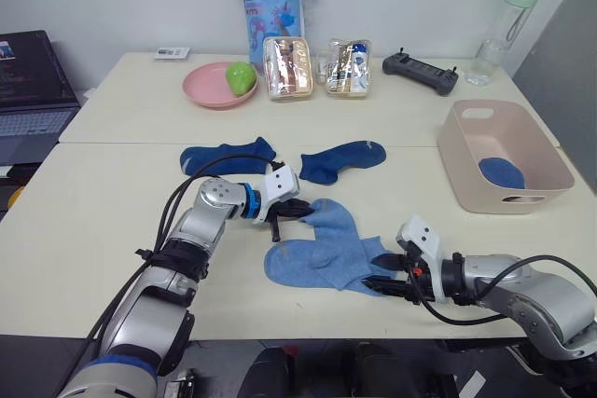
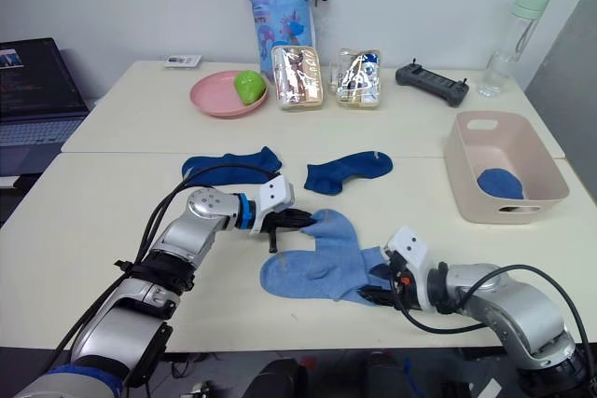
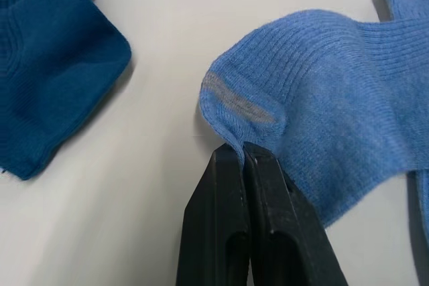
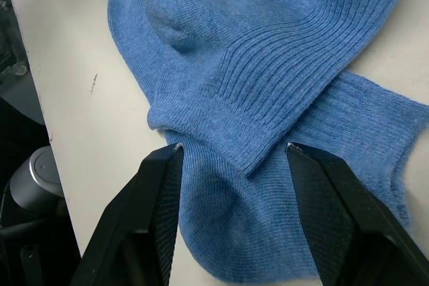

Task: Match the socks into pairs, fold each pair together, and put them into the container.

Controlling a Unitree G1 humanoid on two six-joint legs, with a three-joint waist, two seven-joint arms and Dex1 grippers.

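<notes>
Left wrist view: hand (image 3: 242, 155) pinching sock (image 3: 335, 118).

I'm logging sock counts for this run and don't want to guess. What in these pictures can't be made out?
- Blue bundle in the container: head views; too small to tell one sock or a folded pair.
- Light blue socks: overlapping, so the count stays uncertain.
- Right gripper: in the head views, its fingertips blend into the sock.

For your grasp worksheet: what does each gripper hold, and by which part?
Left gripper pinches the light blue knit sock at its toe end. Right gripper is open, holding nothing.
</notes>
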